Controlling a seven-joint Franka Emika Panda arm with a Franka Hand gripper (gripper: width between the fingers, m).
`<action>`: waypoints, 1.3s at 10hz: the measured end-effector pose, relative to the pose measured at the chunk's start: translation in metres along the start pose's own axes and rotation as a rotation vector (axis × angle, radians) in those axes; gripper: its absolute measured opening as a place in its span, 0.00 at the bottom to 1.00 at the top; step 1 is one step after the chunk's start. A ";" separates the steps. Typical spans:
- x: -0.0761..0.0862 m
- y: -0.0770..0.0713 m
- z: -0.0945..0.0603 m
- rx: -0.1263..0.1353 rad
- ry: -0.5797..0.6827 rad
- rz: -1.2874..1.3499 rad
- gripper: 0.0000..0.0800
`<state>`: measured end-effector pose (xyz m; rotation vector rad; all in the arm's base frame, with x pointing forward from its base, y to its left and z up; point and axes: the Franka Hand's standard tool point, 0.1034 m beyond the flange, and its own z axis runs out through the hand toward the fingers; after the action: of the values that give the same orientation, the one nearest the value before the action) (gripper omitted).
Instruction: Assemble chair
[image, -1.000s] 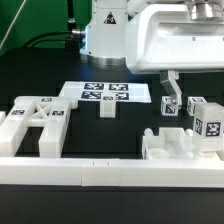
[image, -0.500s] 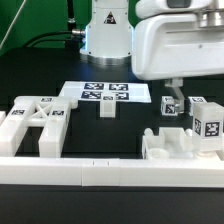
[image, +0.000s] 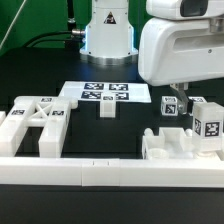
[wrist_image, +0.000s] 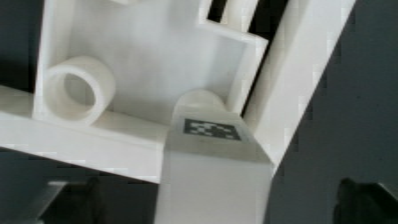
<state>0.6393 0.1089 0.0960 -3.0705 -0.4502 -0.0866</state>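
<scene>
One chair leg stands in a corner of the seat; the chair's other parts lie loose on the black table. An X-braced frame (image: 35, 120) lies at the exterior view's left. A notched block (image: 172, 146), a small tagged cube (image: 170, 106) and a taller tagged block (image: 206, 122) stand at the right. A small white piece (image: 107, 108) sits near the middle. My gripper (image: 181, 98) hangs just above the right-hand group. In the wrist view the gripper (wrist_image: 214, 208) is open, with its dark fingers (wrist_image: 64, 198) on either side of a white tagged post (wrist_image: 217, 150). A white part with a round hole (wrist_image: 75, 90) lies beyond the post.
The marker board (image: 104, 92) lies flat at the middle back. A long plain white rail (image: 90, 176) runs along the table's front edge. The robot base (image: 108, 35) stands behind the marker board.
The arm's white hand has moved toward the exterior view's right and now sits over the right-hand group of parts. The parts have not moved.
</scene>
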 end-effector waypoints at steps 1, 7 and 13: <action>0.002 0.001 0.001 0.000 0.003 0.001 0.81; 0.006 0.003 0.004 -0.011 0.028 -0.016 0.35; 0.009 -0.003 0.006 0.042 0.072 0.395 0.35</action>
<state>0.6472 0.1149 0.0911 -3.0335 0.1582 -0.1707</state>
